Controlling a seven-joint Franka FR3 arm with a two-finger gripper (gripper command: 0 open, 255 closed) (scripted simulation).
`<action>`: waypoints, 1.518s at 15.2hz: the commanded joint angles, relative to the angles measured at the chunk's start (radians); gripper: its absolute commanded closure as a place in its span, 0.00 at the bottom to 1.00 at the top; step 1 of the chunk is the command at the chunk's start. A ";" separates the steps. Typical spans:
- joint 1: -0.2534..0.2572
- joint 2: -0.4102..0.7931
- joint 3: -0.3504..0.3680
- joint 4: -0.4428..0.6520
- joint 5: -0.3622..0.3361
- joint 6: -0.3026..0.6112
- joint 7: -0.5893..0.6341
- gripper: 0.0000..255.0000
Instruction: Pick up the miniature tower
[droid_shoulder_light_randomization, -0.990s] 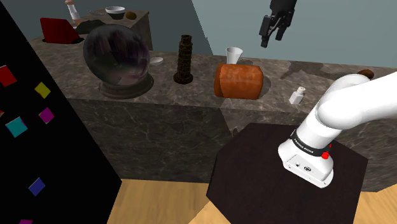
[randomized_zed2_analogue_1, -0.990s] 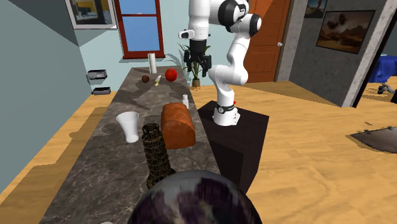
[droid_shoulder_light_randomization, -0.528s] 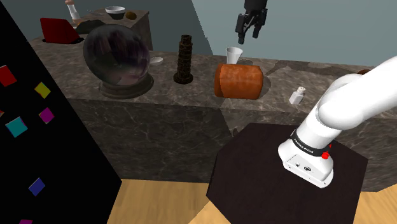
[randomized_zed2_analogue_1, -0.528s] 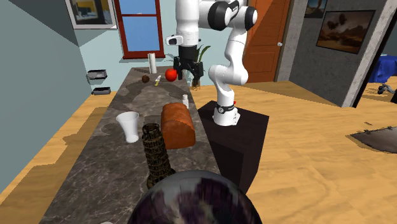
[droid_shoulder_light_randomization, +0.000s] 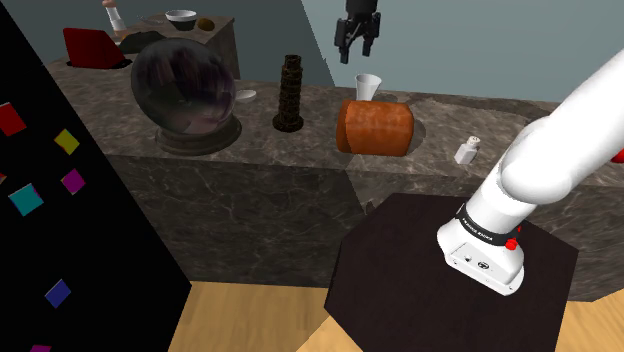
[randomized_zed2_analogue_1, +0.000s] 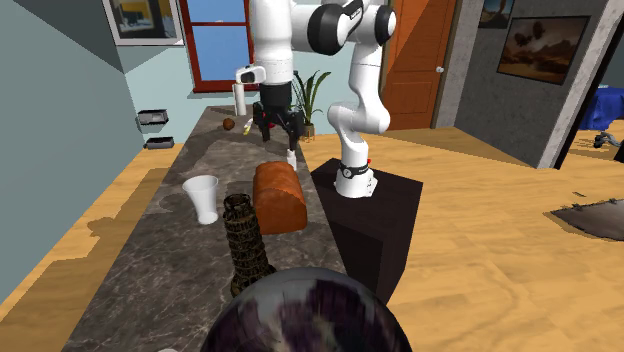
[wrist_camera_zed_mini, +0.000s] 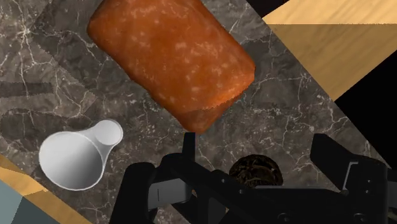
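Observation:
The miniature tower (droid_shoulder_light_randomization: 289, 93) is a dark, latticed, slightly leaning column standing upright on the marble counter (droid_shoulder_light_randomization: 300, 150). In the second exterior view the tower (randomized_zed2_analogue_1: 245, 243) stands near the camera, beside the loaf. My gripper (droid_shoulder_light_randomization: 357, 40) hangs open high over the counter, above the white cup and to the shoulder view's right of the tower, touching nothing. The second exterior view puts the gripper (randomized_zed2_analogue_1: 272, 128) beyond the loaf's far end. In the wrist view the tower's dark round top (wrist_camera_zed_mini: 256, 172) shows between my spread fingers (wrist_camera_zed_mini: 189, 146), partly hidden by the hand.
An orange-brown bread loaf (droid_shoulder_light_randomization: 375, 127) and a white cup (droid_shoulder_light_randomization: 368, 87) lie between gripper and tower. A large dark glass ball (droid_shoulder_light_randomization: 184, 92) stands on the tower's other side. A small white bottle (droid_shoulder_light_randomization: 466, 151) sits near the counter's edge by the dark stand (droid_shoulder_light_randomization: 400, 290).
The arm has swung the open gripper steadily toward the shoulder view's left, from above the bottle end of the counter to above the cup and loaf. Nothing on the counter moved.

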 joint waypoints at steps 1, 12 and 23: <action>0.003 0.097 0.000 0.092 0.009 0.003 -0.009 0.00; 0.018 0.581 0.019 0.676 0.049 -0.108 -0.037 0.00; 0.024 0.770 0.027 0.859 0.057 -0.105 -0.043 0.00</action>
